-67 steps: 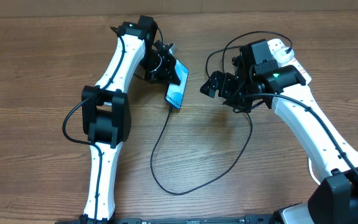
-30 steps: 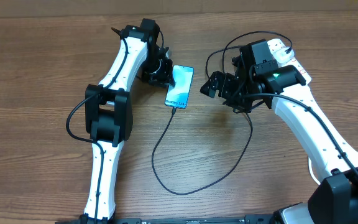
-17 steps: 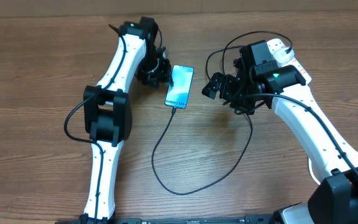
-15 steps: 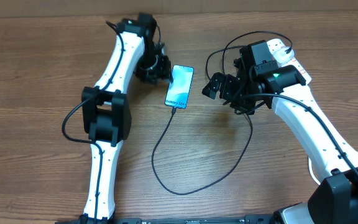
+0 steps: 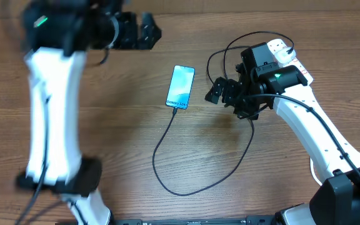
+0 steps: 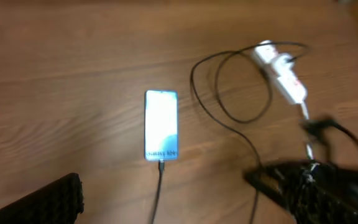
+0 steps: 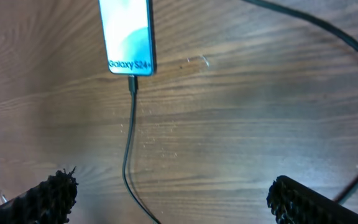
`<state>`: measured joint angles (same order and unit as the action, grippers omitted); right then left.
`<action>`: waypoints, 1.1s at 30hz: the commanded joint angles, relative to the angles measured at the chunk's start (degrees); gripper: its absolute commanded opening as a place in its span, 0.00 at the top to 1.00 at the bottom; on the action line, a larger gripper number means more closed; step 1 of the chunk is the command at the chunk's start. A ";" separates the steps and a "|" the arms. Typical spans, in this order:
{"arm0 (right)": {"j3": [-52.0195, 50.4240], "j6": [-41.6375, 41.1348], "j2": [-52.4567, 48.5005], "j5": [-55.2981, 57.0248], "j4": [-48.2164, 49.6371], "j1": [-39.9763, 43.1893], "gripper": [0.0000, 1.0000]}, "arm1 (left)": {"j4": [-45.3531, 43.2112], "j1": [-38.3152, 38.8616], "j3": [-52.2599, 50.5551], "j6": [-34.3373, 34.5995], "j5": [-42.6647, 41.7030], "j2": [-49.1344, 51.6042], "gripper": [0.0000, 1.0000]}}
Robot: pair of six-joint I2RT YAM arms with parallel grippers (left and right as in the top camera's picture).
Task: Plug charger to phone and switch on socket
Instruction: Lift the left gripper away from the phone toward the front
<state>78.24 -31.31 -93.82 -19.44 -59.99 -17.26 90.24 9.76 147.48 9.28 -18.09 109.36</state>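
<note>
The phone lies flat on the wooden table, its light blue screen up; it also shows in the wrist views. The charger is a thin black cable whose tip sits at the phone's lower edge; it loops round toward the socket. The white socket is partly hidden behind my right arm. My left gripper hangs open, high at the back left, away from the phone. My right gripper stands open just right of the phone, fingers wide apart over bare wood.
My left arm is blurred and crosses the left side of the table. Black cable loops lie near the socket. A white cord shows beside my right arm.
My left gripper has opened, let go of the phone and swung up and away to the back left. The phone now lies flat. The right arm has barely moved.
</note>
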 commanded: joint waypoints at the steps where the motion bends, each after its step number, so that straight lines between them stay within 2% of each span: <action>1: 0.81 0.28 -0.17 -1.11 -0.72 0.20 0.00 | 3.69 0.50 0.07 0.94 3.85 -4.26 0.01; 4: 0.81 0.28 -0.17 -1.60 -1.70 0.20 0.00 | 6.56 0.50 0.04 1.46 4.11 -7.69 0.01; 9: 0.81 0.31 -0.17 -2.71 -3.58 0.20 0.00 | 6.56 0.79 -1.31 1.49 3.65 -12.57 0.00; 13: 0.81 0.31 -0.17 -2.67 -5.18 0.20 0.00 | 6.58 0.94 -5.92 1.51 3.37 -17.81 0.00; 21: 0.81 0.28 -0.17 -2.69 -4.76 0.20 0.00 | 6.10 2.67 -27.67 1.51 3.72 -34.93 0.01; 29: 0.81 0.28 -0.17 -2.71 -5.11 0.20 0.00 | -2.45 2.64 -48.78 6.08 3.72 -56.22 0.01; 33: 0.81 0.28 -0.17 -2.97 -5.70 0.17 0.00 | -4.22 2.64 -56.17 8.70 4.11 -63.82 0.00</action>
<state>78.24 -31.29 -93.82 -22.11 -65.63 -17.26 86.78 12.03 95.64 14.72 -14.70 49.21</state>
